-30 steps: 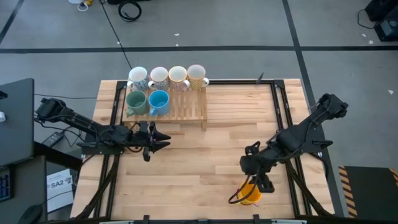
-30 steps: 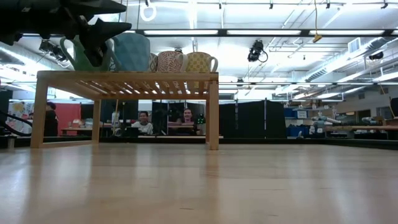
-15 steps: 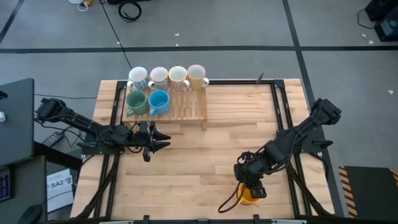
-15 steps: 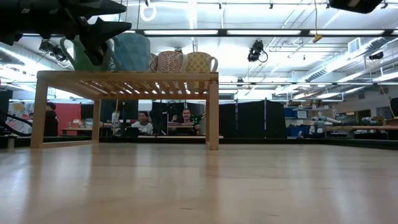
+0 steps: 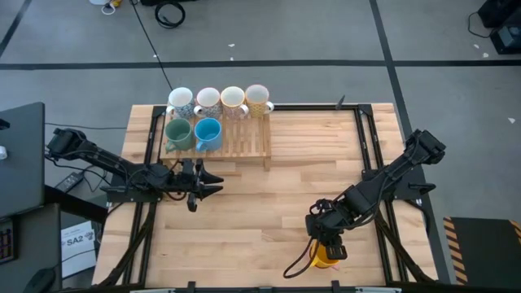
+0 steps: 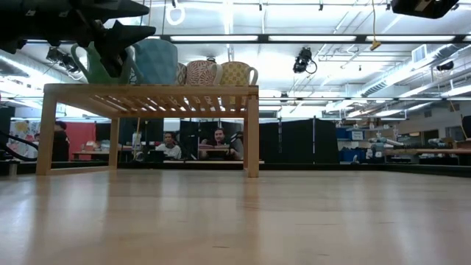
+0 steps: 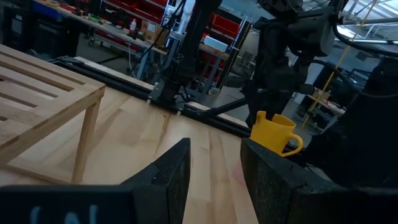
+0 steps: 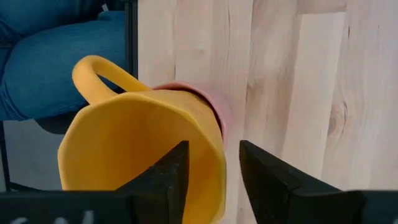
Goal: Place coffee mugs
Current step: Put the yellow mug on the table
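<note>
The yellow mug [image 5: 326, 255] stands upright at the near edge of the desk [image 5: 277, 187], toward its right corner, mouth up and handle pointing out past the edge. The right gripper [image 5: 327, 241] sits directly on top of it. In the right wrist view the mug's rim [image 8: 208, 152] runs up between the two dark fingers [image 8: 166, 177]: one finger hangs inside the bowl, the other outside the wall on the desk side. The fingers stand apart with the wall between them, and I cannot tell whether they already pinch it. A sliver of pink [image 8: 214, 102] shows just behind the yellow mug; what it is I cannot say.

The wooden rack [image 5: 220, 134] sits at the far left of the desk, well apart from this mug. It carries four mugs along its far side, with a green mug [image 5: 177, 132] and a blue mug [image 5: 207, 132] in front of them.

The left gripper [image 5: 213, 183] waits just in front of the rack, fingers apart and holding nothing, so the right arm is plainly the nearer one. My reading: the coming grasp turns on the rim wall staying centred in that gap.
</note>
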Tool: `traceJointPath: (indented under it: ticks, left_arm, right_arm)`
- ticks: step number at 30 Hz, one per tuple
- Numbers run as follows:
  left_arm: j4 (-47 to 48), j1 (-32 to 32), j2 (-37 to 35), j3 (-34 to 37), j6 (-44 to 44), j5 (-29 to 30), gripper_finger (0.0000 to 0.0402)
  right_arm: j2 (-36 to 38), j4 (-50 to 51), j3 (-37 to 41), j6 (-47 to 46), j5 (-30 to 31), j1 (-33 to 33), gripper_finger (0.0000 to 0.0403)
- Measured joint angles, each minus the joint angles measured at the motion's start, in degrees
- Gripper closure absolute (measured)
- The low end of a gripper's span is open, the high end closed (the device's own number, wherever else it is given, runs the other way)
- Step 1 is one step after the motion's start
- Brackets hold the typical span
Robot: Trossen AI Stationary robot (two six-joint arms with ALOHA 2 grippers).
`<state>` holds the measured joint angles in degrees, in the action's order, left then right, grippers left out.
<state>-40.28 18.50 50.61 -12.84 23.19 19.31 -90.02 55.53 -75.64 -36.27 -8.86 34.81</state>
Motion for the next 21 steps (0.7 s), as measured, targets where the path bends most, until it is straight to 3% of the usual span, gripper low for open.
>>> traceJointPath:
  ticks: [14, 21]
  left_arm:
    - [0.00, 0.00, 0.00, 0.00, 0.01, 0.00, 0.0253]
    - [-0.01, 0.00, 0.00, 0.00, -1.80, 0.00, 0.0253]
  right_arm:
    - [-0.07, -0.24, 0.00, -0.12, 0.08, 0.00, 0.0380]
    - [-0.09, -0.13, 0.00, -0.13, -0.04, 0.00, 0.0373]
